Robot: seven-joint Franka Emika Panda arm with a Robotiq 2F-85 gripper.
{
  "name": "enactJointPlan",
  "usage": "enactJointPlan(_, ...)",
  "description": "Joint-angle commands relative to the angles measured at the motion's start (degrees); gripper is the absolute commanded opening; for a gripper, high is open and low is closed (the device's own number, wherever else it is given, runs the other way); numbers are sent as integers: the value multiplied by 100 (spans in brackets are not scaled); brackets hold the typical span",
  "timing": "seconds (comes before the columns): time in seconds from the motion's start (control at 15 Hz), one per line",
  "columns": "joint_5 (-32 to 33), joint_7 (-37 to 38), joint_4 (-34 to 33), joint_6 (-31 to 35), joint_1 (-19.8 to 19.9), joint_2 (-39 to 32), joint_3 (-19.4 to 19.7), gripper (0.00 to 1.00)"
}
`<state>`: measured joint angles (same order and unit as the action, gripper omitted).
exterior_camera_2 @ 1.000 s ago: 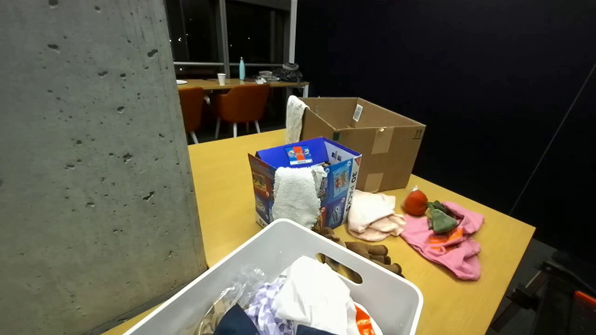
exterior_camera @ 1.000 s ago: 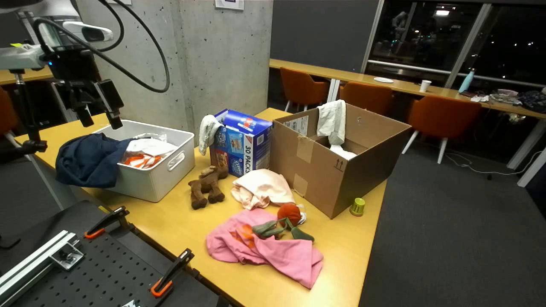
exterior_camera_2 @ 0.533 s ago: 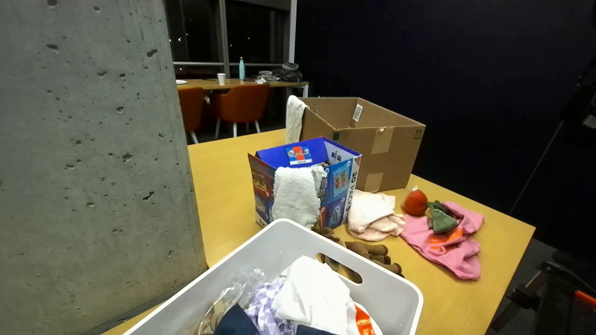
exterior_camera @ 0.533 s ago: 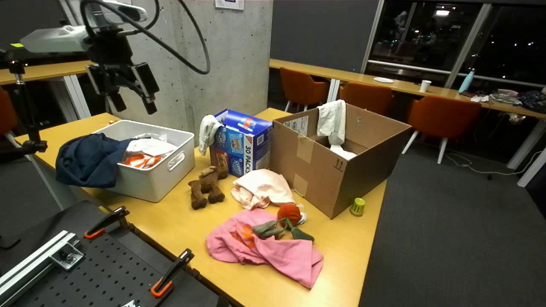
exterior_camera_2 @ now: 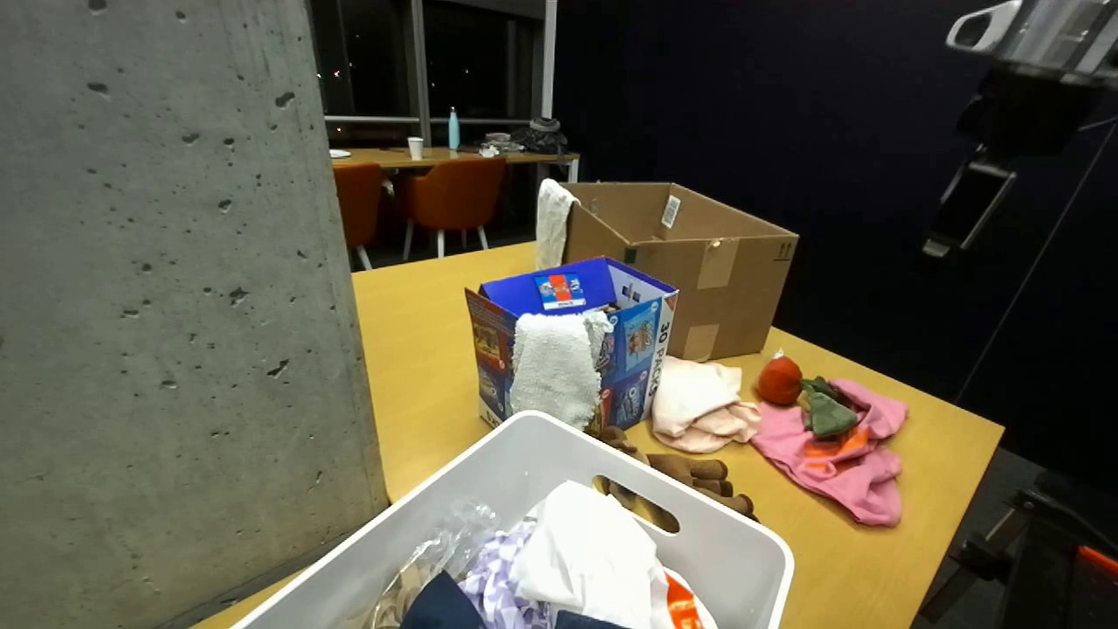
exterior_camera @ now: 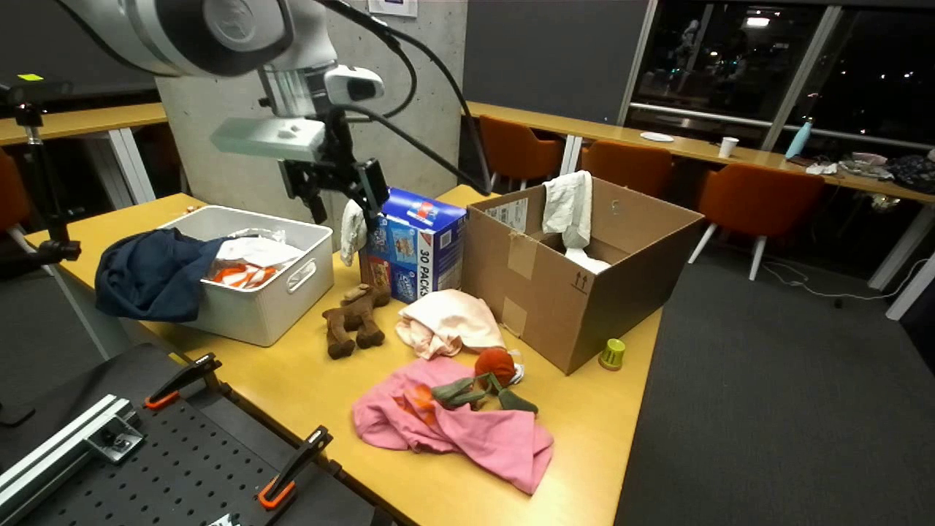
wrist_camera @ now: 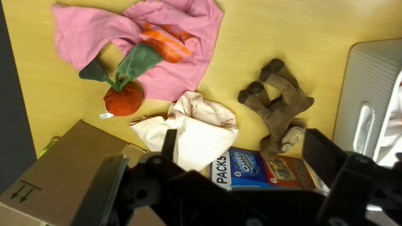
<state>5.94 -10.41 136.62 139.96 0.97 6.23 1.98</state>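
Note:
My gripper (wrist_camera: 241,141) is open and empty, held in the air above the table. In an exterior view the gripper (exterior_camera: 348,213) appears in front of the blue snack box (exterior_camera: 409,241) and the white cloth (exterior_camera: 353,232) hung on its edge. In the wrist view a peach cloth (wrist_camera: 201,135), a brown plush animal (wrist_camera: 282,106) and the snack box (wrist_camera: 248,168) show below and between the fingers. A pink cloth (wrist_camera: 176,44) lies farther off, with a red plush (wrist_camera: 124,99) with green leaves beside and partly over it. The gripper's own body hides part of the snack box.
A cardboard box (exterior_camera: 526,292) stands beside the snack box, with a white cloth (exterior_camera: 570,204) over its rim. A white bin (exterior_camera: 292,310) holds clothes, and a navy cloth (exterior_camera: 157,274) hangs over it. A green cup (exterior_camera: 612,355) stands near the table edge. A concrete pillar (exterior_camera_2: 192,306) rises behind.
My arm has moved right, from above the white bin to near the snack box, and ends lower than half a second ago. It has come into the second exterior view. The objects have not moved.

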Motion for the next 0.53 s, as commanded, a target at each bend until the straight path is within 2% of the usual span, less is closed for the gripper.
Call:
enactJointPlan(0.0,-367,-645,-796,310,58,-1316,110,100)
enactJointPlan(0.2,-576,-1140,-1442,284,240,-2181,-15,100)
enactJointPlan(0.47,-543,-1388,-2248,210,445,-3077,-133,100)
